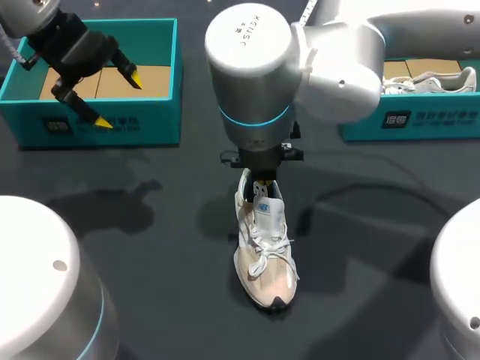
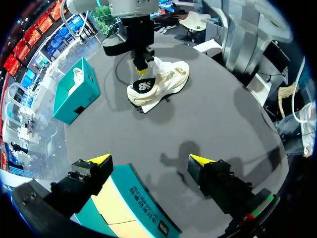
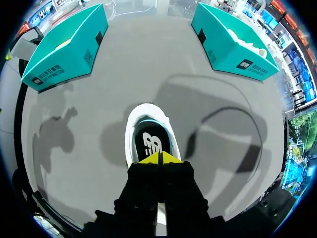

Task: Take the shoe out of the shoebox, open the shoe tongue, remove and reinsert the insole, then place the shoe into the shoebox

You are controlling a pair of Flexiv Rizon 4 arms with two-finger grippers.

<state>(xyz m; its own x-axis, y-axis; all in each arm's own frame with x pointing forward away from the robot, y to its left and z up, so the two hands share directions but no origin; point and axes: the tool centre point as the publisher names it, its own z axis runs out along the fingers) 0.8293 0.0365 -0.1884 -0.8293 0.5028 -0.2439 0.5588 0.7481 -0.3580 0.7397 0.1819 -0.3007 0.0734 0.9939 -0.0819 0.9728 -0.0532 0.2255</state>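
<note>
Shoe: white trainer [image 1: 264, 247] upright on its sole, mid-desk [image 1: 150, 225], toe towards the near edge, outside both boxes.
Right jaws: closed, yellow tips meeting, directly over the shoe's heel opening; they may be pinching the tongue, but it is too hidden to tell.
Left jaws: spread wide, holding nothing, above the teal left shoebox [image 1: 97, 127].
Right shoebox [image 1: 420, 120]: teal, holds another white shoe [image 1: 431, 81].

Tbl [image 1: 165, 300]: shoe [image 1: 264, 247], L shoebox [image 1: 142, 124], R shoebox [image 1: 442, 118]

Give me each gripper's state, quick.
Left gripper: open, holding nothing, above the teal shoebox.
Right gripper: shut at the shoe's heel opening; whether it pinches anything cannot be told.
</note>
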